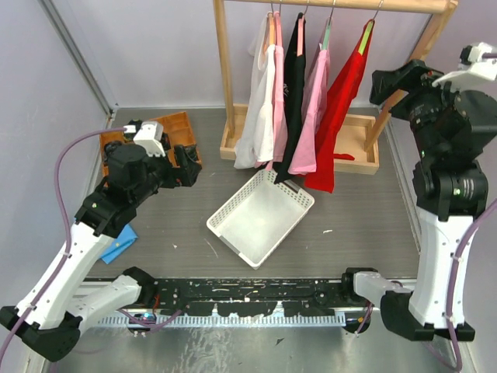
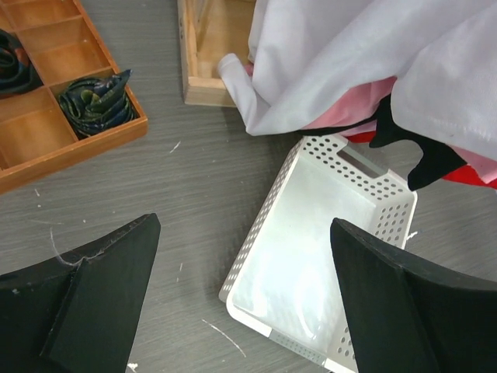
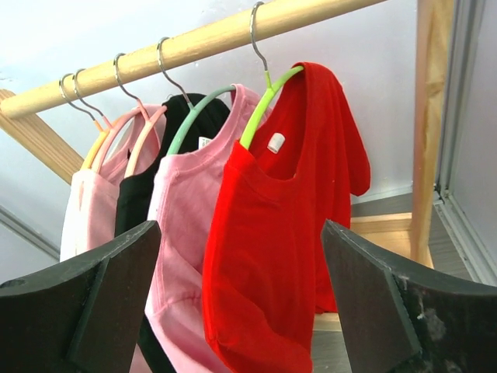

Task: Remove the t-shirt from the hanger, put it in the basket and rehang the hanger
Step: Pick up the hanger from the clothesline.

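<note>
Top external view: your left end effector (image 1: 185,165) is hovering spread over the table (image 1: 357,233), left of the white basket (image 1: 260,217). The red t-shirt (image 1: 344,109) is hanging on its green hanger (image 1: 365,36) at the right end of the rail (image 1: 349,5). Your right end effector (image 3: 241,229) is facing it, spread and empty.

The red t-shirt (image 3: 272,233) is soft, matt cloth. Its hanger (image 3: 255,116) is smooth green plastic under bright metal wire, hooked on the rail (image 3: 194,43) of pale bare wood. Below the rail, the basket (image 1: 235,199) is glossy perforated white plastic on a dull, scuffed grey tabletop (image 1: 365,210).
</note>
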